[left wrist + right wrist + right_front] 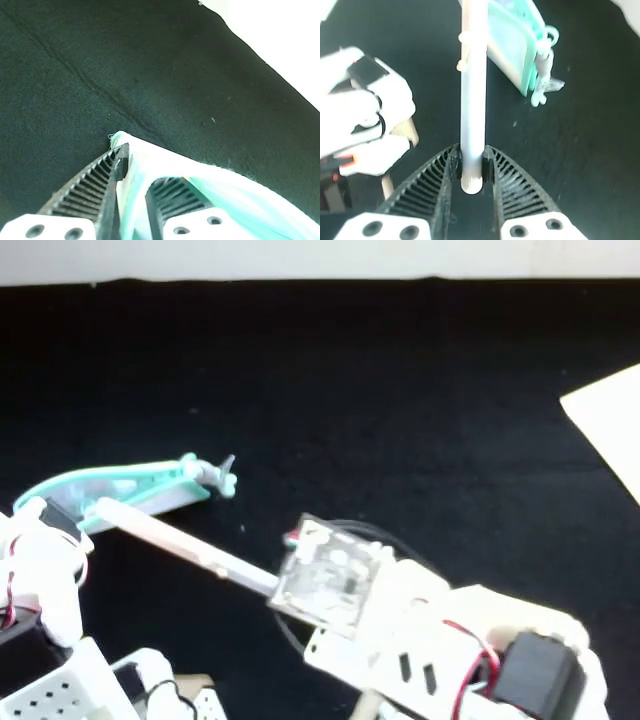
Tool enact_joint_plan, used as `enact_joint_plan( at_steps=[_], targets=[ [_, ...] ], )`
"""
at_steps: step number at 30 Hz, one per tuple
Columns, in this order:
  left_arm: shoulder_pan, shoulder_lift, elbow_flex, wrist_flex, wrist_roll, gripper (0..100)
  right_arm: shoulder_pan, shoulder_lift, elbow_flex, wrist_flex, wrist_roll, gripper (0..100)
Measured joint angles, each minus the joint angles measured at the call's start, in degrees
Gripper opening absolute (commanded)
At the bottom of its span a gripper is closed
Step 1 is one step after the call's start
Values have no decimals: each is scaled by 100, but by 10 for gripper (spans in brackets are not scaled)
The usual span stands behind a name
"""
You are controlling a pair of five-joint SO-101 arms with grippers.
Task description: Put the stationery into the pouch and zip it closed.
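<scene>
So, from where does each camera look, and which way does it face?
High view: fixed above, looking down on the table; the left arm and right arm show low in the picture, with the pouch and pen between them.
Left wrist view: on the left wrist, looking along the left pincer, which is shut on the pouch edge.
Right wrist view: on the right wrist, looking along the right pincer, which is shut on the pen, toward the pouch.
Shared: all three show the pouch.

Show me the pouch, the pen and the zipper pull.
pouch [130,485], high view, its mint side.
pen [472,100], right wrist view, mid barrel.
zipper pull [220,478], high view, its dangling end.
</scene>
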Motion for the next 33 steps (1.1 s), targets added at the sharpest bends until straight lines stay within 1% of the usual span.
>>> enact_joint_plan(
  at_steps=[9,14,19,23,30,33],
  targets=[
    [0,0,0,0,0,7,0,624,-299,-519,-9,6],
    [0,0,0,0,0,7,-18,738,-308,-35,-9,6],
    [0,0,0,0,-18,7,-26,756,-536,53,185,6],
    [18,0,0,149,-413,7,-18,1029,-607,316,193,6],
    [378,0,0,229,-589,7,-18,1292,-607,431,193,6],
    [589,0,0,299,-615,7,158,1292,-607,431,193,6]
  ],
)
